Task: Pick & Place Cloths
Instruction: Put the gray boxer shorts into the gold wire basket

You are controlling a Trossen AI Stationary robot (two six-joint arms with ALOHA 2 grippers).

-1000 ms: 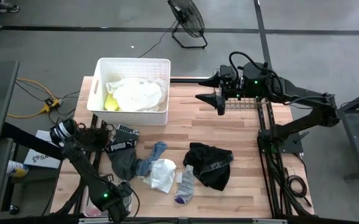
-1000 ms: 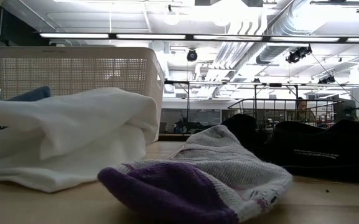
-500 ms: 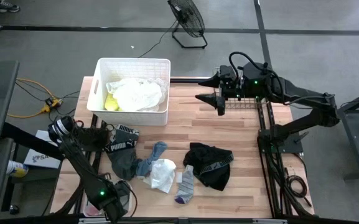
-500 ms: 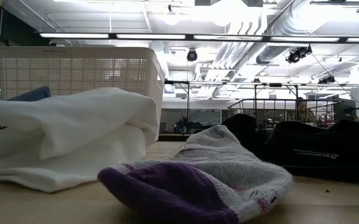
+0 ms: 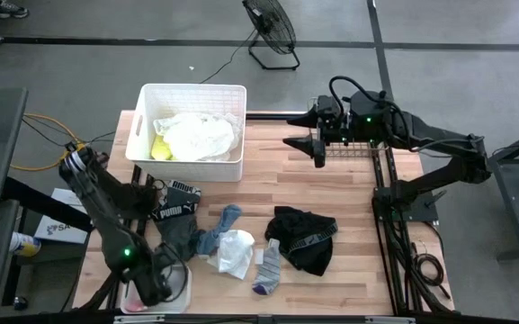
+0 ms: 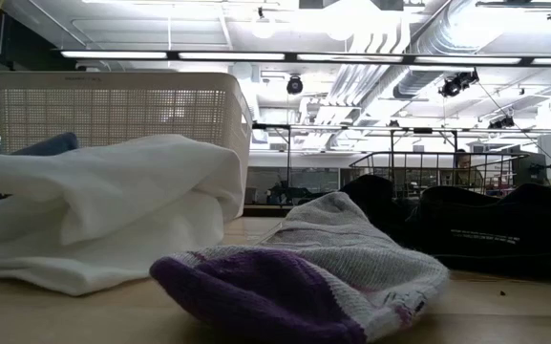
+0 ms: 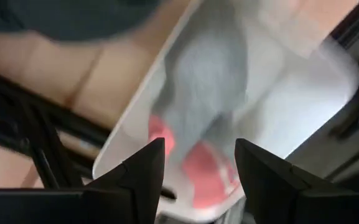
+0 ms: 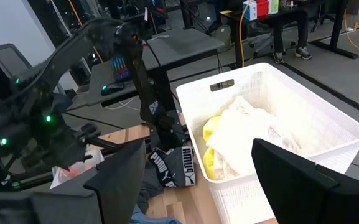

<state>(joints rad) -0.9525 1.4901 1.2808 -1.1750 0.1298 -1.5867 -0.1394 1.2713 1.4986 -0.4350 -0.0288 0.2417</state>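
Directly beneath the left hand [image 7: 199, 146], its fingers spread and empty, a grey-pink sock [image 7: 207, 68] is seen in a small white bin [image 7: 303, 93]; remaining cloths [image 5: 232, 252] lie beside it on the tabletop [image 5: 331, 198], well apart from the spread right hand [image 5: 317, 150].

Looking straight down on a wooden table [image 5: 349, 216]. Standing at its far left corner, a white bin [image 5: 190, 96] holding white and neon yellow cloths [image 5: 192, 137]. Lying just in front of that bin, a dark grey lettered garment [image 5: 176, 216], a blue sock [image 5: 219, 227], a white cloth [image 5: 234, 254], a grey sock [image 5: 267, 267] and a black garment [image 5: 302, 238]. Hovering right of the bin, the right gripper [image 5: 317, 148].
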